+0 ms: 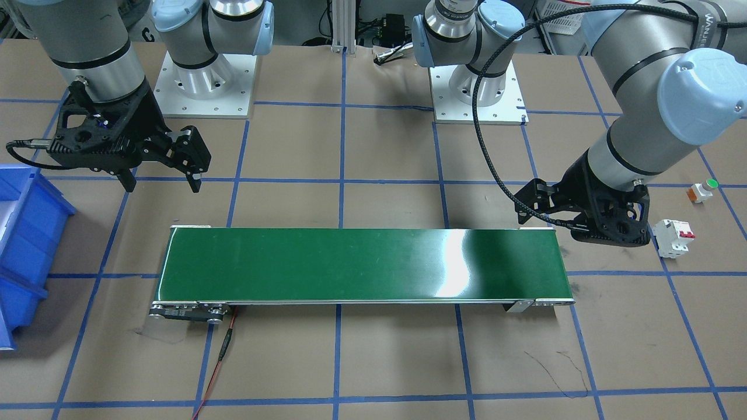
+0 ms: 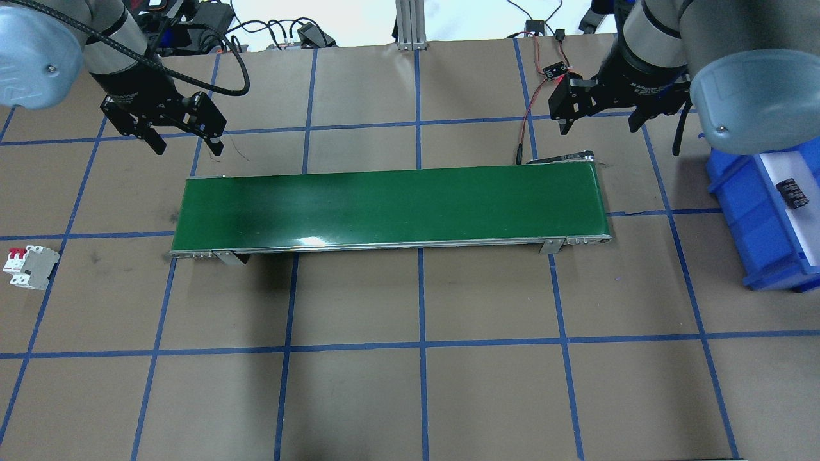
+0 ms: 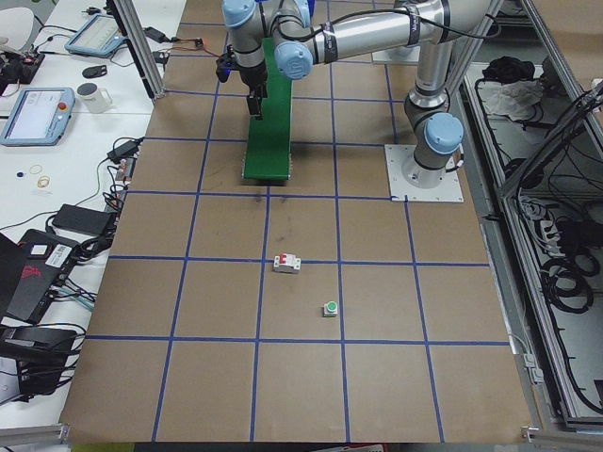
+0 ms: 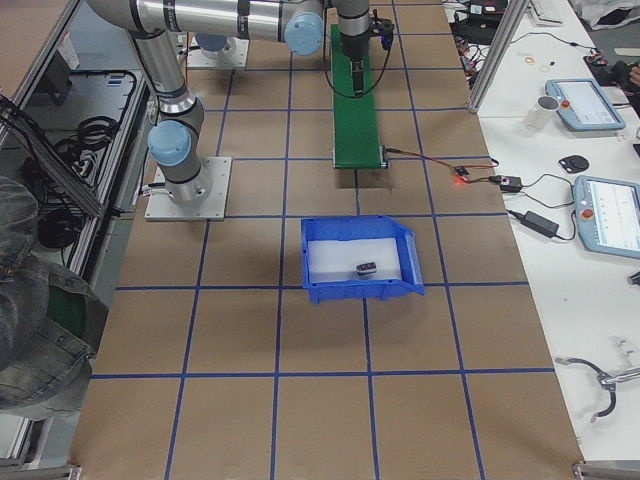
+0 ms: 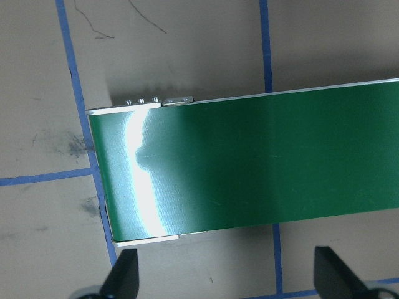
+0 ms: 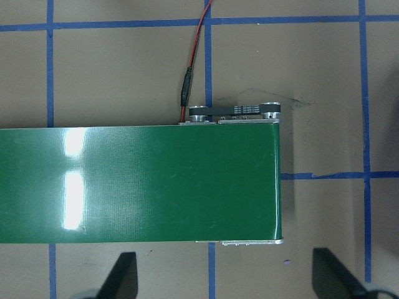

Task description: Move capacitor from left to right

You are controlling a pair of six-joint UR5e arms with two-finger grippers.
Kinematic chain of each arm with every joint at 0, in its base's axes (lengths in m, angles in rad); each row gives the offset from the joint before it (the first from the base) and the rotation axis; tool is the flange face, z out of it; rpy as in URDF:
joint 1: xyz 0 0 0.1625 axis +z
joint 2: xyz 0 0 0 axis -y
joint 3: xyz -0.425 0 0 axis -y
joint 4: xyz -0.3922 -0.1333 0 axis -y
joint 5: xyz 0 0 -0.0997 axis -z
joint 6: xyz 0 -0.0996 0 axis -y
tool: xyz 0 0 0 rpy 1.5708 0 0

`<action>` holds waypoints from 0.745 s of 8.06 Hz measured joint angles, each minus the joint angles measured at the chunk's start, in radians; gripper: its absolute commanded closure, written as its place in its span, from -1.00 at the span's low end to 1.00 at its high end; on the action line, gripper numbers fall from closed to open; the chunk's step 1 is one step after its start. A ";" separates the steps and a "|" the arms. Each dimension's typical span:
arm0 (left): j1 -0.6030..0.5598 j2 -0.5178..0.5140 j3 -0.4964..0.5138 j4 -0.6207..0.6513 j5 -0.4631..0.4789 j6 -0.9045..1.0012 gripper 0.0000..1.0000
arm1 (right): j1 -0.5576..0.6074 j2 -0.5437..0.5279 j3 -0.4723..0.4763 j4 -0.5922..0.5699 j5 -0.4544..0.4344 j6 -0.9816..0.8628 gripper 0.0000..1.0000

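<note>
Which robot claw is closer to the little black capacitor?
Right. The right gripper hovers near the conveyor end next to the blue bin holding the capacitor; the left gripper hovers at the opposite end.

Silver arms (image 1: 87,52), blue caps (image 1: 703,96), black claws (image 2: 189,146) (image 2: 601,125)

Both arms reach forward and bend downward; the left gripper (image 2: 189,148) and the right gripper (image 2: 599,129) each point down, jaws spread wide, holding nothing
</note>
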 measured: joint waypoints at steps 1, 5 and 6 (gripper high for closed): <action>0.000 0.000 0.000 0.001 0.000 0.000 -1.00 | 0.000 0.000 0.000 0.000 0.000 -0.001 -1.00; -0.002 0.000 0.000 0.002 -0.002 0.002 -1.00 | 0.000 -0.003 0.000 0.004 -0.020 -0.013 -1.00; -0.003 0.000 0.000 0.001 -0.001 0.004 -1.00 | 0.000 -0.003 0.000 0.003 -0.024 -0.013 -1.00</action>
